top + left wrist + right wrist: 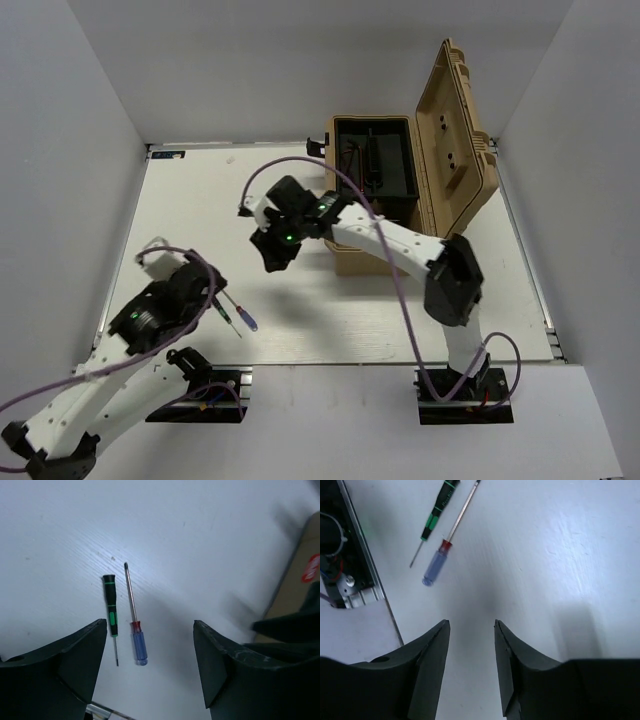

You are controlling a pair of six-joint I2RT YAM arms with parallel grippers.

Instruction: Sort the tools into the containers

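Observation:
Two thin screwdrivers lie side by side on the white table. One has a black and green handle (110, 606), the other a blue and red handle (138, 642). Both also show in the right wrist view, green (438, 508) and blue (435, 566), and in the top view (238, 316). My left gripper (150, 625) is open and empty, high above them (212, 290). My right gripper (471, 625) is open and empty, hovering over bare table at mid-table (272, 255). The pliers and the hex key are not in view on the table.
An open tan toolbox (455, 150) stands at the back right, with a black tray (372, 160) inside and its lid upright. Its side shows in the left wrist view (295, 587). The left arm's base mount (342, 580) sits at the near edge.

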